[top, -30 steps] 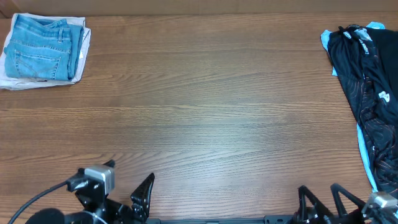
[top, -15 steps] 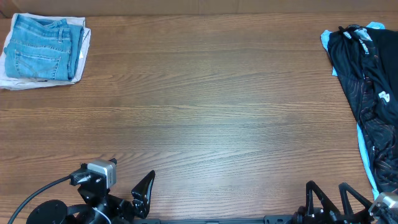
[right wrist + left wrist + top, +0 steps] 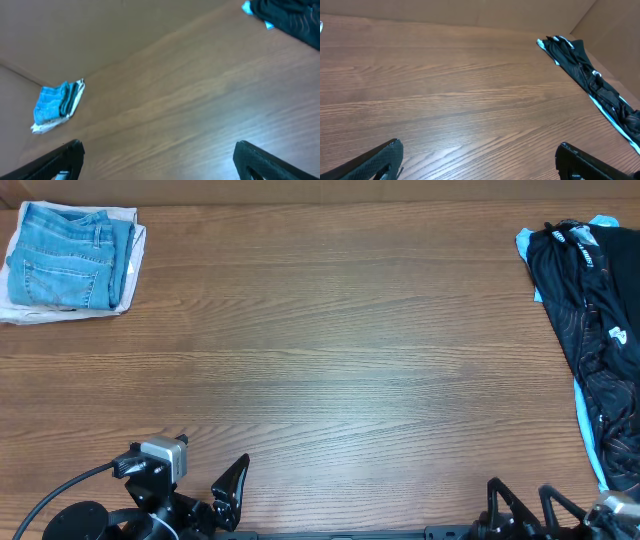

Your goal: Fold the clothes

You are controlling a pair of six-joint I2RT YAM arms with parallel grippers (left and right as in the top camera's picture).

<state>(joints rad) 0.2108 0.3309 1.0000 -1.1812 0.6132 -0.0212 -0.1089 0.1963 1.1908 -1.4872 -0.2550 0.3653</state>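
The clothes, light blue denim jeans point(image 3: 65, 258), lie folded in a compact stack at the table's far left corner; the right wrist view shows the jeans point(image 3: 52, 102) small and far off. My left gripper point(image 3: 195, 500) sits at the near edge, left of centre, open over bare wood, and the left wrist view shows this gripper point(image 3: 479, 155) with nothing between its fingers. At the near right edge my right gripper point(image 3: 530, 505) is also open, and its wrist view shows the gripper point(image 3: 159, 155) empty. Both are far from the jeans.
A white cloth point(image 3: 20, 310) lies under the jeans. A black garment point(image 3: 595, 330) with a light blue one beneath it runs along the right edge; the black garment point(image 3: 580, 70) shows in the left wrist view and again point(image 3: 285, 15) in the right wrist view. Brown walls stand behind the wooden table point(image 3: 330, 360).
The right arm has drawn back slightly toward the near edge. The jeans and the black garment have not moved.
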